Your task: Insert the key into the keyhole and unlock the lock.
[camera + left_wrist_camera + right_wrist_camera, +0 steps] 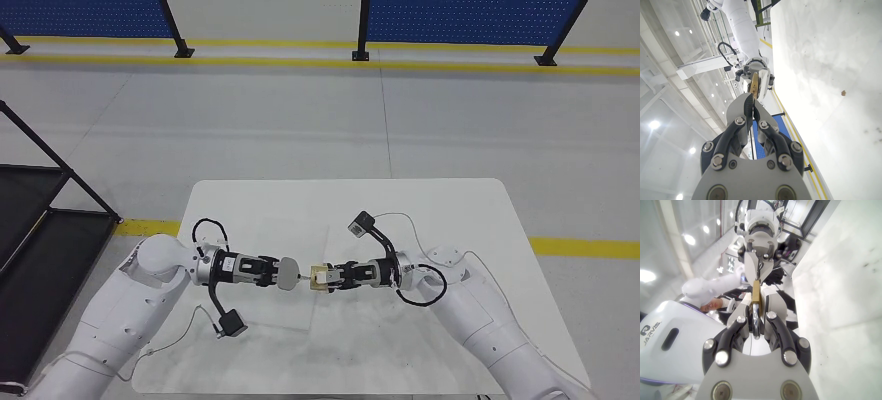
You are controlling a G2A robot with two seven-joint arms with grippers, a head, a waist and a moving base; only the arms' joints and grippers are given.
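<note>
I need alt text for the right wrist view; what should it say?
The right gripper holds a brass padlock with a silver shackle above a white table. The left gripper, opposite, holds a thin key at the padlock's far end.

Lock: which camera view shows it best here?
The right wrist view: the lock is close up, brass body and chrome shackle both visible in the right end effector. The top view shows it as a small, distant brass block. The left wrist view gives its narrow brass edge, end-on.
</note>
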